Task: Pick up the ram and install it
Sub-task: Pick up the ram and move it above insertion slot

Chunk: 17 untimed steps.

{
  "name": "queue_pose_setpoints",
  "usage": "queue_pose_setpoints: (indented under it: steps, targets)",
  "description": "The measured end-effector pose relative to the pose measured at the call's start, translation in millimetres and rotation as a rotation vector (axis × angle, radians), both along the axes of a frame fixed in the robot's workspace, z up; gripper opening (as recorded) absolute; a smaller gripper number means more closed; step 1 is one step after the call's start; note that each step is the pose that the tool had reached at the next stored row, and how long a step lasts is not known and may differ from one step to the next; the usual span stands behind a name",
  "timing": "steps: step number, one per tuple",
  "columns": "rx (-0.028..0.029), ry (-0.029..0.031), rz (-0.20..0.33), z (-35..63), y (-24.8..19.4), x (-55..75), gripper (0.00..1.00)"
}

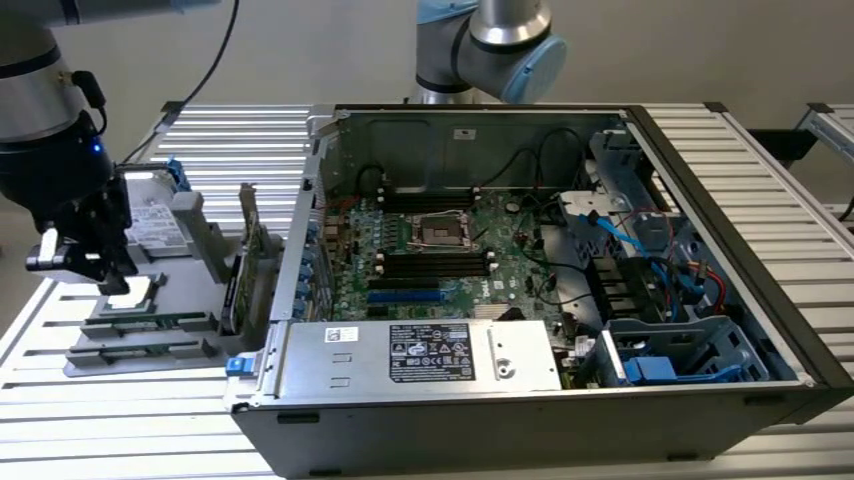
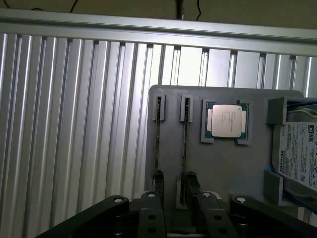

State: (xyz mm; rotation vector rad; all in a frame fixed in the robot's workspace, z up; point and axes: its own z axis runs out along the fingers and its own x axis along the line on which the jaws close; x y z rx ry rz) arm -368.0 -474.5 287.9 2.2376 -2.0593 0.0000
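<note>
The grey tray [image 2: 223,168] sat on the ribbed metal table [image 2: 74,124] at the exterior view's left of the open computer case [image 1: 534,430], with an upright card [image 1: 248,240] standing on the tray's end nearest the case; bare table lay open on the tray's side away from the case. One ram stick [image 2: 185,134] and a second ram stick [image 2: 158,134] stood on edge in side-by-side slots of the tray, a processor chip [image 2: 227,120] just beside them and a hard drive [image 2: 297,153] past that. The arm [image 1: 34,90] hung over the tray's outer edge, wrist pointing down; the gripper [image 2: 174,181] was low over the sticks' ends. Its fingers [image 2: 158,181] were apart, nothing clamped between them (whether they touched a stick could not be told).
</note>
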Motion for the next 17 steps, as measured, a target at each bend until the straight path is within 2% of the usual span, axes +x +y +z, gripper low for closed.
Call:
queue_pose_setpoints:
  steps: [7, 13, 17]
  targets:
    - [-0.0001, 0.0002, 0.013, -8.5, -7.5, -3.0, 0.31]
    - [0.001, 0.0003, 0.022, -19.0, -15.2, -7.7, 0.31]
    - [0.0022, 0.0001, 0.029, -26.3, -18.9, -11.2, 0.31]
